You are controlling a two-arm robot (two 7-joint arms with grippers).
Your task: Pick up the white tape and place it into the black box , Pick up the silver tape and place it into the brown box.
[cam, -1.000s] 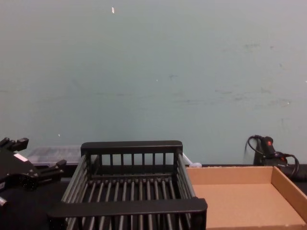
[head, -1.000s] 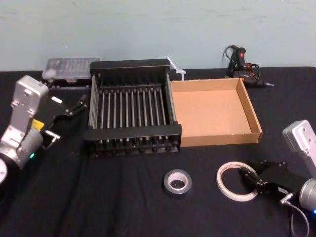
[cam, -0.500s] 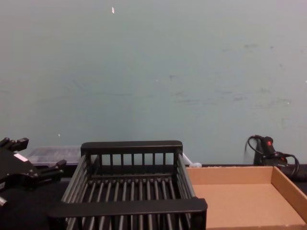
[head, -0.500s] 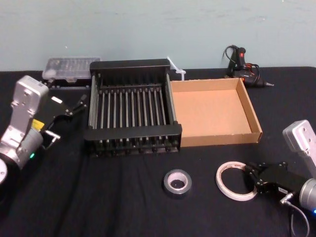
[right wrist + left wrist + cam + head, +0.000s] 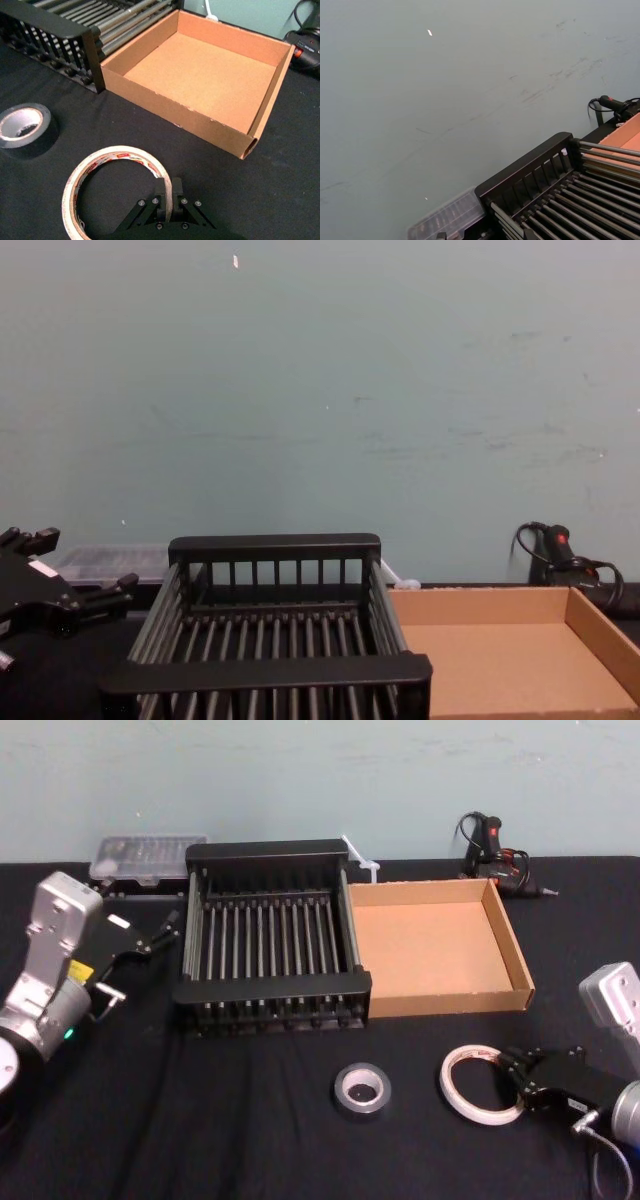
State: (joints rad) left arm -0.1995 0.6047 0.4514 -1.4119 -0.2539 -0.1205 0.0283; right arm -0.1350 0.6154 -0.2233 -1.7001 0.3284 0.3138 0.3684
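Observation:
The white tape [image 5: 456, 1088] lies flat on the black cloth at the front right, with red-orange print inside its core [image 5: 120, 154]. My right gripper [image 5: 513, 1076] is shut on the ring's near-right rim, one finger inside and one outside [image 5: 169, 189]. The silver tape [image 5: 361, 1074] lies flat to its left [image 5: 41, 134]. Behind them stand the black box [image 5: 270, 988] and, touching its right side, the brown box [image 5: 450, 1001]; nothing lies in either. My left gripper [image 5: 140, 956] hovers open left of the black box [image 5: 270, 672].
A clear plastic case [image 5: 146, 854] sits left of the black box at the back left. A glue gun with its cable [image 5: 490, 844] lies at the back right, behind the brown box [image 5: 175, 113]. A small white part [image 5: 357, 858] rests between the boxes at the back.
My right gripper's fingers have closed onto the white tape's rim. The left arm has hardly moved.

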